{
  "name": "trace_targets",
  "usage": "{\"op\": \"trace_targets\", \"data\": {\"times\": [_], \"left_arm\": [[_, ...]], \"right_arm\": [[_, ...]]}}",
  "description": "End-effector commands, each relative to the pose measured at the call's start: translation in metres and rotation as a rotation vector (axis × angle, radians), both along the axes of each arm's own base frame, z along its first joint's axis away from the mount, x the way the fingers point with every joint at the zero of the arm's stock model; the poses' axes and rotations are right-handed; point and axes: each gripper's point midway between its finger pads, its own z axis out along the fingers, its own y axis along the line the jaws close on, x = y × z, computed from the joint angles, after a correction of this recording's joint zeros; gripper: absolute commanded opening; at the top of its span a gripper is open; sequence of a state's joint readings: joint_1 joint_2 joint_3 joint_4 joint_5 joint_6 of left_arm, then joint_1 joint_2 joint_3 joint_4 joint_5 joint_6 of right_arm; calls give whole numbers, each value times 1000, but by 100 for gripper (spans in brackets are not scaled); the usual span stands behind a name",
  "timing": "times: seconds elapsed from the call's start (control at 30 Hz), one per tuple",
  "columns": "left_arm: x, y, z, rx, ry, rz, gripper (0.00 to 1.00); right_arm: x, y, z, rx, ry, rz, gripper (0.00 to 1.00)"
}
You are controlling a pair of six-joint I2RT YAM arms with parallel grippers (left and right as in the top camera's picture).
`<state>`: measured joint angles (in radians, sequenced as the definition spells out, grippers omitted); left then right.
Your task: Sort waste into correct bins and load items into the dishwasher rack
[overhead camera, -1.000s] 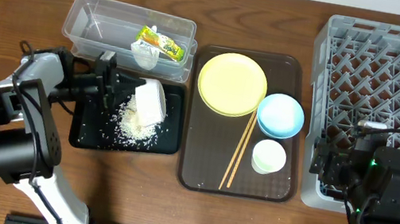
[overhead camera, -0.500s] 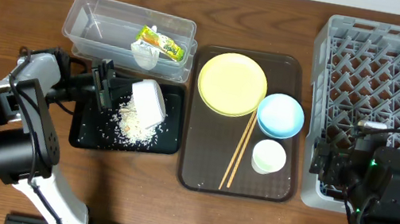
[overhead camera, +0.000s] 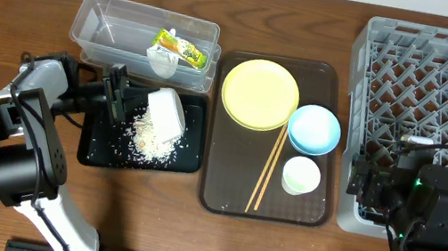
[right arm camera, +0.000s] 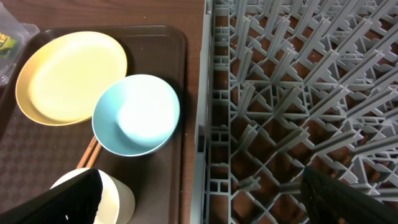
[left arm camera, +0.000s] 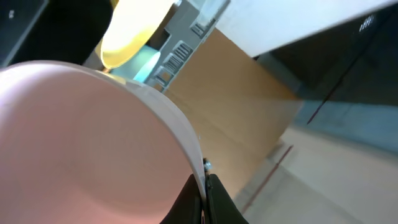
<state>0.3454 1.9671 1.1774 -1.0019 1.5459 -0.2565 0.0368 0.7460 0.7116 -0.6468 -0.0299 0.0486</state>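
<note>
Left gripper point(overhead camera: 120, 96) clamped on rim of white bowl point(overhead camera: 167, 115), tipped over black tray point(overhead camera: 188, 161), right gripper point(right arm camera: 205, 196) spread wide, seemingly empty

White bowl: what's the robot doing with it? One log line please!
left gripper: shut on white bowl, tipped over black tray | rice crumbs: in tray | right gripper: open, empty, at dishwasher rack

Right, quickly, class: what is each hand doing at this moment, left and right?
Left hand: closed on the white bowl, which is tipped over the black tray.
Right hand: open, holding nothing.
</note>
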Motion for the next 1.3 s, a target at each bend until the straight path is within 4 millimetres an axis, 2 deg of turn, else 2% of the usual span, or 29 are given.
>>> {"op": "trace_targets", "data": {"times": [0.0, 0.17, 0.23, 0.43, 0.6, 0.77, 0.93, 1.03, 1.1, 1.17, 1.27], "left_arm": [[-3, -7, 20, 80, -271, -31, 6], [-27, -33, 10, 435, -358, -244, 6], [-33, -49, 9, 581, -448, -337, 6], [-38, -110, 6, 919, -707, -545, 6], [-49, -164, -15, 1110, -866, -705, 6], [-69, -201, -44, 1248, -887, -810, 6], [-90, -222, -71, 1267, -884, -913, 7], [-95, -227, -83, 1265, -875, -949, 8], [-95, -227, -83, 1265, -876, -950, 12], [-93, -228, -81, 1264, -884, -939, 25], [-85, -225, -70, 1264, -895, -901, 37]], "right_arm": [[1, 4, 8, 11, -19, 8, 99], [1, 4, 8, 11, -19, 8, 99], [1, 4, 8, 11, -19, 8, 99], [1, 4, 8, 11, -19, 8, 99], [1, 4, 8, 11, -19, 8, 99], [1, 4, 8, 11, -19, 8, 99], [1, 4, 8, 11, -18, 8, 99], [1, 4, 8, 11, -18, 8, 99], [1, 4, 8, 11, -18, 8, 99], [1, 4, 8, 11, -19, 8, 99], [1, 4, 8, 11, -18, 8, 99]]}}
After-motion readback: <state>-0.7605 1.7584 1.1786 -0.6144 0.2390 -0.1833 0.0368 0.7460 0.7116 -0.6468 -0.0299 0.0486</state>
